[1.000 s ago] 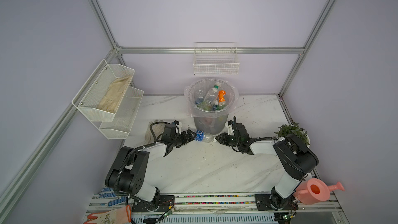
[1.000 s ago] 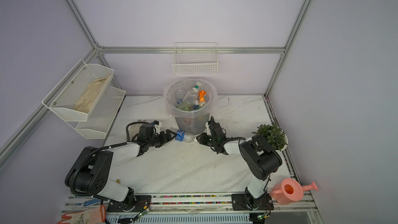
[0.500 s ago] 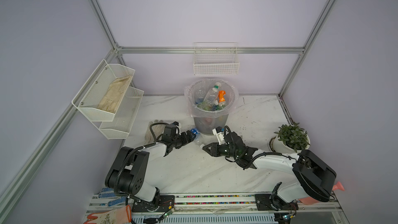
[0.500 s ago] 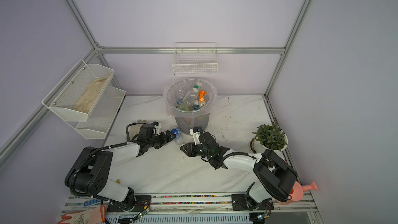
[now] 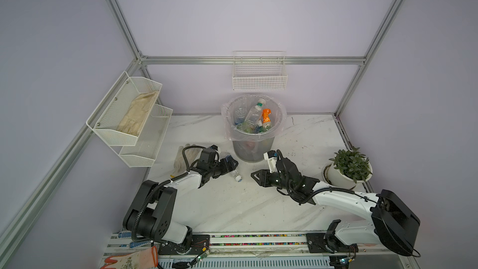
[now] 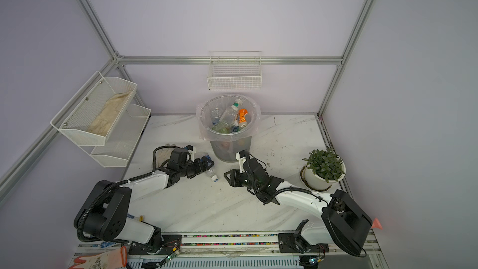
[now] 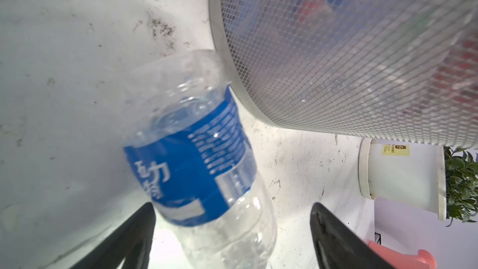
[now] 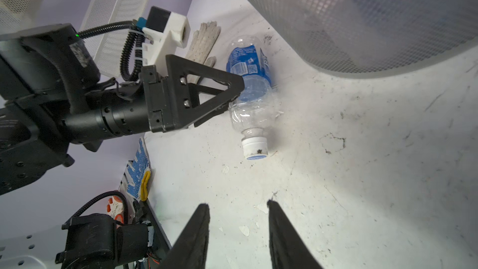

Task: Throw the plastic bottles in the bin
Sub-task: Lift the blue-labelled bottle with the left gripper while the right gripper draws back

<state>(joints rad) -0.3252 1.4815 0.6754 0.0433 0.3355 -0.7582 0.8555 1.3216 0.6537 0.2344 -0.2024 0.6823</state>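
One clear plastic bottle (image 5: pixel 234 172) (image 6: pixel 210 173) with a blue label and white cap lies on the table beside the foot of the bin (image 5: pixel 248 148) (image 6: pixel 230 151). My left gripper (image 5: pixel 231 163) (image 7: pixel 232 207) is open and straddles the bottle's body (image 7: pixel 196 156); a gap shows on one side. The right gripper (image 5: pixel 254 175) (image 8: pixel 237 203) stands open a short way from the cap (image 8: pixel 254 148), with nothing between its fingers. Several plastic bottles (image 5: pixel 254 116) (image 6: pixel 230 117), one orange-labelled (image 5: pixel 266 118), lie inside the grey mesh bin (image 7: pixel 336 47) (image 8: pixel 362 9).
A white potted plant (image 5: pixel 346 169) stands at the right. A pale glove (image 5: pixel 181 159) lies behind my left arm. White mesh shelves (image 5: pixel 129 115) hang on the left wall, and a wire basket (image 5: pixel 258 76) hangs above the bin. A pink watering can (image 7: pixel 403 257) shows partly.
The right gripper has drawn back from the bottle towards the front and opened somewhat, and its arm has swung out to the right. The bottle has shifted left and turned, its cap end now towards the front. My left gripper has widened a little.
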